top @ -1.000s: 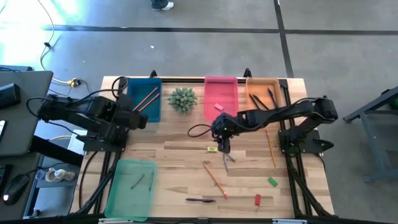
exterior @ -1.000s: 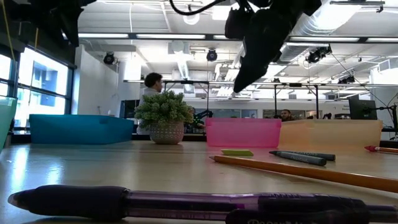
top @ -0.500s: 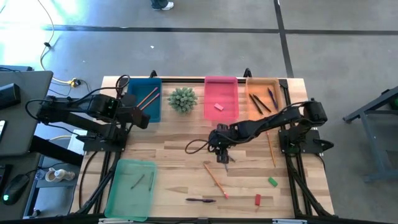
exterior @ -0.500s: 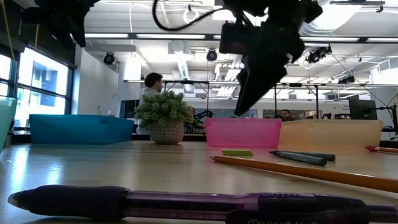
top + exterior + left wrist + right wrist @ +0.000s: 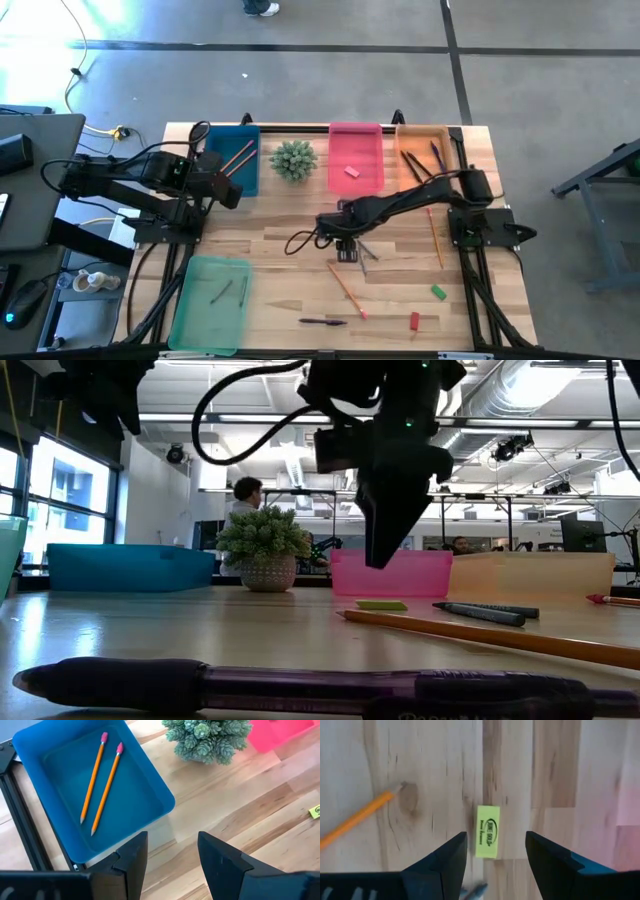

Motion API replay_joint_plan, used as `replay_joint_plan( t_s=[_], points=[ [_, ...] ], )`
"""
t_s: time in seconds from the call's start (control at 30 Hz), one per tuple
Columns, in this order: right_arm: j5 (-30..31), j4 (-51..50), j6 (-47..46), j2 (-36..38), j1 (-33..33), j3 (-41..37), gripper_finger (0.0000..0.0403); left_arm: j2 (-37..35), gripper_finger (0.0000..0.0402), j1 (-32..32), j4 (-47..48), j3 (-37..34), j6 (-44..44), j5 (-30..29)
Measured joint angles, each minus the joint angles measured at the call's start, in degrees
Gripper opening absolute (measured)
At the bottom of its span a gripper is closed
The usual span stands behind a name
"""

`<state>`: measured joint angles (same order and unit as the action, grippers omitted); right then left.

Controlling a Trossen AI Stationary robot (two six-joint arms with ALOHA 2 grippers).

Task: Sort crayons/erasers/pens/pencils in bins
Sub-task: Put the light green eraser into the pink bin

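High view: right gripper point(image 5: 343, 241) sits mid-table, arm stretched across from the right side, directly over the yellow eraser, which I can't see under it from here. Left gripper point(image 5: 228, 190) is parked beside the blue bin point(image 5: 236, 185). Pink bin point(image 5: 355, 152) has one eraser in it, orange bin point(image 5: 424, 142) has dark pens. Green bin point(image 5: 209, 299) at the near left has a couple of crayons. Loose on the table: orange pencil point(image 5: 345, 287), another pencil point(image 5: 435, 237) on the right, a dark pen point(image 5: 322, 322), green eraser point(image 5: 438, 292), red eraser point(image 5: 415, 320).

Low view: right gripper hangs above the tabletop, not touching it; yellow eraser point(image 5: 381, 604) lies flat just beyond it.

Left wrist: fingers point(image 5: 134, 856) spread, nothing between them. Two pencils point(image 5: 100, 782) lie in the blue bin.

Right wrist: fingers point(image 5: 451, 857) wide apart, empty, with the yellow eraser point(image 5: 487, 831) lying on the wood between them, untouched.
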<state>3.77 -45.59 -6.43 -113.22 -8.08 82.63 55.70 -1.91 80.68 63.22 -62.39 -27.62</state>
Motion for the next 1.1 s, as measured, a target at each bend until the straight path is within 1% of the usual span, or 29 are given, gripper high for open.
replay_joint_plan(
  t_s=[0.43, 0.97, 1.1],
  points=[
    [-0.37, 3.25, 0.01, -0.60, 0.85, -1.92, 0.0194, 0.01, 0.0163, 0.00, -0.01, -0.02, 1.12, 0.01],
    [-2.10, 3.99, 0.68, -5.70, 1.21, -1.59, 0.0194, 0.04, 0.0163, 0.02, -0.10, -0.04, 1.11, 0.01],
    [-1.67, 3.67, -0.53, -6.06, 1.21, -1.64, 0.0180, 0.04, 0.0163, 0.02, -0.07, -0.04, 1.13, 0.03]
  ],
)
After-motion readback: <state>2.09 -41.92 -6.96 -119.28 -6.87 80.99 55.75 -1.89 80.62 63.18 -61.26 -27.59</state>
